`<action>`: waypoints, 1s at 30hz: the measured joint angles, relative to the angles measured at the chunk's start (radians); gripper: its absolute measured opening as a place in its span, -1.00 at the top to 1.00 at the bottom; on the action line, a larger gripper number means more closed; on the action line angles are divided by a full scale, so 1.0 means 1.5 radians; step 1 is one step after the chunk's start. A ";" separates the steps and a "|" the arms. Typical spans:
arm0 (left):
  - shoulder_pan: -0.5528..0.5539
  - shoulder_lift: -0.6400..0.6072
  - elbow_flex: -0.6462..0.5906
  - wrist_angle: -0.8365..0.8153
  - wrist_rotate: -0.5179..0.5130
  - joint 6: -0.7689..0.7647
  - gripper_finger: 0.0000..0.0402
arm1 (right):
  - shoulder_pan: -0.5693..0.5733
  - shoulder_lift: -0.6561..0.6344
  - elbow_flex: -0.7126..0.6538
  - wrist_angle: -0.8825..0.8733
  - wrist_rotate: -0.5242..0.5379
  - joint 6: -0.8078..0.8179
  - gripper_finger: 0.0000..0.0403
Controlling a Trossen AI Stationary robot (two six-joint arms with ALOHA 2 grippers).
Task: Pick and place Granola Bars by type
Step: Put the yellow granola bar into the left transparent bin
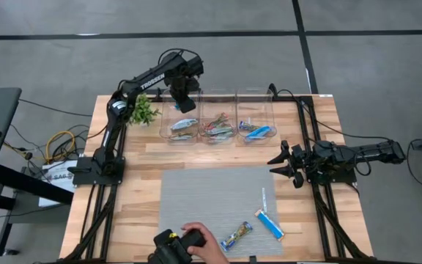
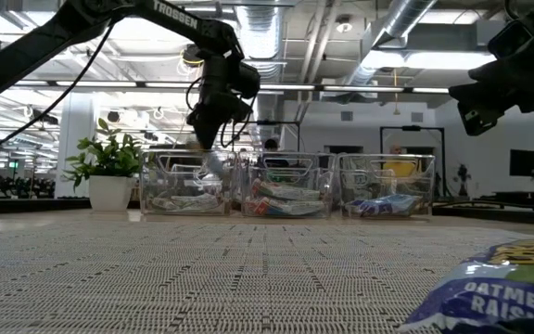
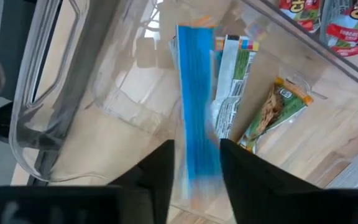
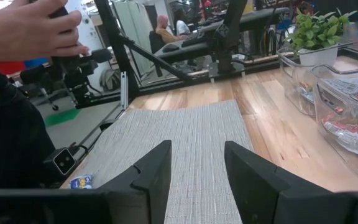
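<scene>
Left gripper [image 1: 184,102] over the leftmost clear bin [image 1: 184,121]; jaws parted, bright blue granola bar [image 3: 196,106] loose between them. Right gripper [image 1: 284,163] open, empty, at bench's right edge. Two bars [image 1: 269,222] on mat [image 1: 211,198].

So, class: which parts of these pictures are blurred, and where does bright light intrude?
Left wrist view: the bright blue bar between the left gripper fingers is motion-smeared. Low view: the blue wrapper up close is out of focus, and ceiling lights glare. Right wrist view: a person's hand is soft.
</scene>
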 joint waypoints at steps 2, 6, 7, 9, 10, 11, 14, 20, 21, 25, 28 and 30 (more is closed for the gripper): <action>0.000 0.000 0.000 0.001 0.000 -0.001 0.30 | 0.000 0.000 0.000 0.000 0.000 0.000 0.30; -0.007 0.000 0.000 0.001 0.000 -0.007 0.18 | 0.000 0.000 0.000 0.000 0.000 0.000 0.29; -0.010 0.000 0.000 0.001 0.000 -0.010 0.17 | 0.000 0.000 0.000 0.000 0.000 0.000 0.29; -0.018 0.000 0.001 0.000 0.000 -0.016 0.16 | 0.000 0.000 0.000 0.000 0.000 0.000 0.29; -0.022 0.000 0.002 0.001 0.000 -0.017 0.16 | 0.000 0.000 0.000 0.000 0.000 0.000 0.29; -0.026 -0.003 0.002 0.001 0.001 -0.020 0.17 | 0.000 0.000 0.000 0.000 0.000 0.000 0.29; -0.047 -0.021 0.003 0.015 0.002 -0.022 0.19 | 0.000 0.000 0.000 0.000 0.000 0.000 0.30; -0.115 -0.054 0.004 0.055 0.042 -0.034 0.21 | 0.000 0.000 0.000 0.000 0.000 0.000 0.29; -0.131 -0.059 0.004 0.063 0.057 -0.036 0.21 | 0.000 0.000 0.000 0.000 0.000 0.000 0.29; -0.201 -0.076 0.004 0.108 0.127 -0.044 0.21 | 0.000 0.000 0.000 0.000 0.000 0.000 0.29; -0.258 -0.081 0.004 0.153 0.175 -0.055 0.22 | 0.000 0.000 0.000 0.000 0.000 0.000 0.30; -0.298 -0.085 0.004 0.179 0.203 -0.062 0.22 | 0.000 0.000 0.000 0.000 0.000 0.000 0.30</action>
